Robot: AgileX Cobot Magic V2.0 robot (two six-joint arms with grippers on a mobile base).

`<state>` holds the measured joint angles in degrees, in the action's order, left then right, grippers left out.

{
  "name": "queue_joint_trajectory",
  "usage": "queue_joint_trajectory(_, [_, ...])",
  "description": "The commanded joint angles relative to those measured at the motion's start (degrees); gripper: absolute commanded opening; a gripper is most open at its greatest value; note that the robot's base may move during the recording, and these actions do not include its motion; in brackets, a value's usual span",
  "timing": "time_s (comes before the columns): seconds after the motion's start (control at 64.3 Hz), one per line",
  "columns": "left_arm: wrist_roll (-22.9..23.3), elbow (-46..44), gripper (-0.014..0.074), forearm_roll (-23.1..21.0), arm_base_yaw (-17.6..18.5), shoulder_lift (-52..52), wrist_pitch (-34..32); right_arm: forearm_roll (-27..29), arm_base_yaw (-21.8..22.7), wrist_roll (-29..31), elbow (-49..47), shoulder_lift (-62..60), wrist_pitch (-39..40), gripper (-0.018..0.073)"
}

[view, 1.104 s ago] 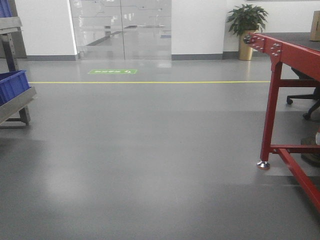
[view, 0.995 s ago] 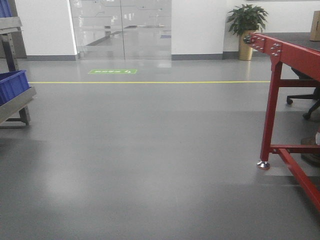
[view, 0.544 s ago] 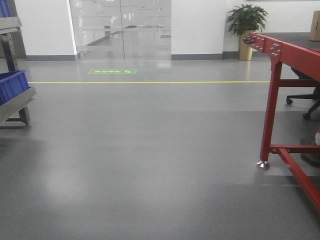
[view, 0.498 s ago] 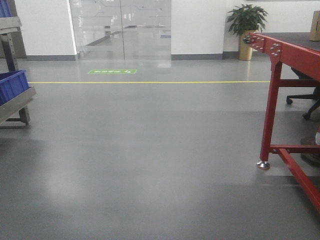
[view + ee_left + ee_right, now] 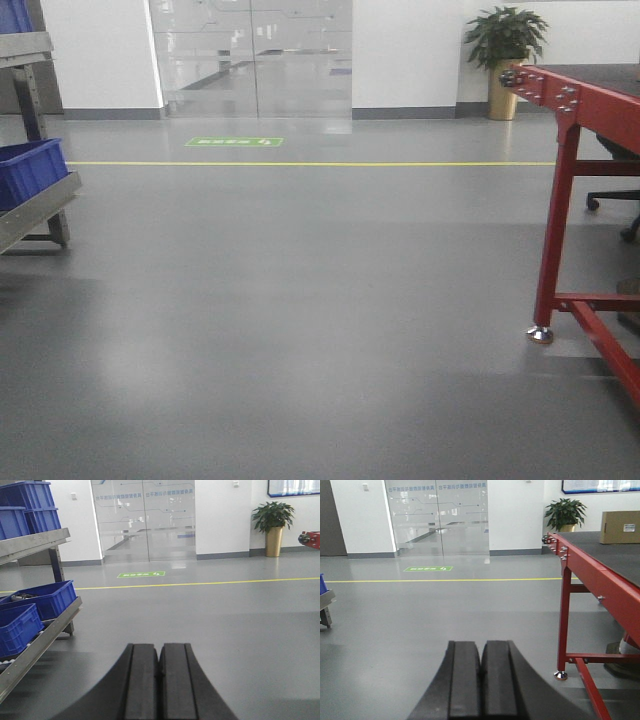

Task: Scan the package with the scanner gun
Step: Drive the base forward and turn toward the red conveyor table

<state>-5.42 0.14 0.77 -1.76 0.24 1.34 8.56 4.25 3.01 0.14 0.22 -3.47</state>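
A tan cardboard box with a small white label, the package point(image 5: 620, 527), stands far off on the dark top of the red-framed table point(image 5: 600, 572), seen only in the right wrist view. The scanner gun is out of view. My left gripper point(image 5: 159, 647) is shut, pads touching, with nothing between them, and it points out over the bare grey floor. My right gripper point(image 5: 481, 645) is likewise shut and empty, left of the table's red leg point(image 5: 564, 625). Neither gripper shows in the front view.
The red table point(image 5: 590, 105) fills the right side; an office chair point(image 5: 615, 200) sits behind its legs. A metal rack with blue bins point(image 5: 45, 597) stands at the left. A potted plant point(image 5: 505, 50) and glass doors point(image 5: 250, 55) line the far wall, beyond a yellow floor line.
Everything in the front view has slid right, so the camera has swung a little left. The box at the top right edge has left that frame.
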Motion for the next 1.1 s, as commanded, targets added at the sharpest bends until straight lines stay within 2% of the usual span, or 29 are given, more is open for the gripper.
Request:
queue_joint_trajectory(0.0, [0.3,-0.1,-0.0111,-0.4,0.4,-0.2,-0.9,-0.5,0.2,0.1,-0.1,-0.2,1.4,-0.0163])
queue_joint_trajectory(1.089, [0.3,-0.1,-0.0111,-0.4,0.4,-0.2,-0.9,-0.5,0.2,0.1,-0.1,-0.2,1.4,-0.0163])
